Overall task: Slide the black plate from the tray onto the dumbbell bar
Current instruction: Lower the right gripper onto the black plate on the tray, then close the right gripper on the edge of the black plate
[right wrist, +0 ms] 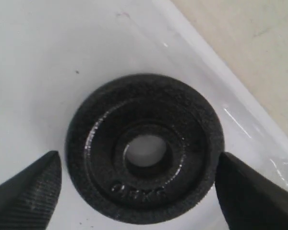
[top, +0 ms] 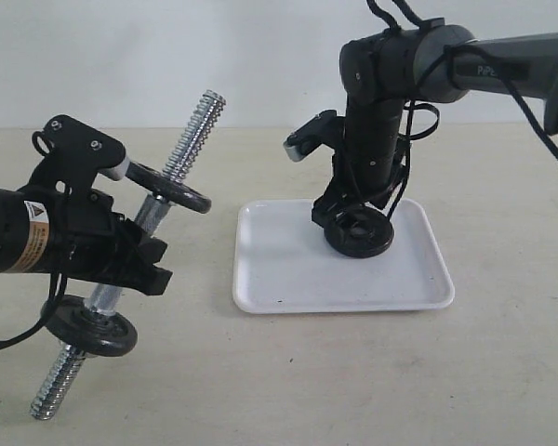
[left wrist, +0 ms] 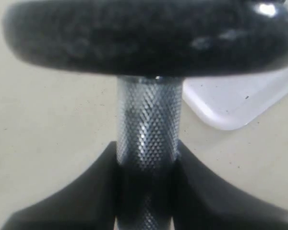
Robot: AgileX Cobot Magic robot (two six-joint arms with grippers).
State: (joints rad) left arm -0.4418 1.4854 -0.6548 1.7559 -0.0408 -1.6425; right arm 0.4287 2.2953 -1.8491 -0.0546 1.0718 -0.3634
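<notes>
A black plate (top: 358, 232) (right wrist: 101, 148) lies flat on the white tray (top: 288, 269) (right wrist: 62, 57), near its far right corner. My right gripper (top: 353, 216) (right wrist: 138, 165) is lowered over it and open, one finger (right wrist: 29, 191) on each side of the rim. The left finger stands slightly off the rim, and the other finger (right wrist: 249, 191) is very close to it. My left gripper (top: 135, 255) (left wrist: 149, 163) is shut on the knurled middle of the dumbbell bar (top: 193, 139) (left wrist: 149, 124). It holds the bar tilted above the table, left of the tray.
Two more black plates ride on the bar, one (top: 172, 186) (left wrist: 149, 36) above my left gripper and one (top: 93, 325) below it. The beige table (top: 502, 372) (right wrist: 249, 38) surrounds the tray. A tray corner (left wrist: 240, 100) shows behind the bar.
</notes>
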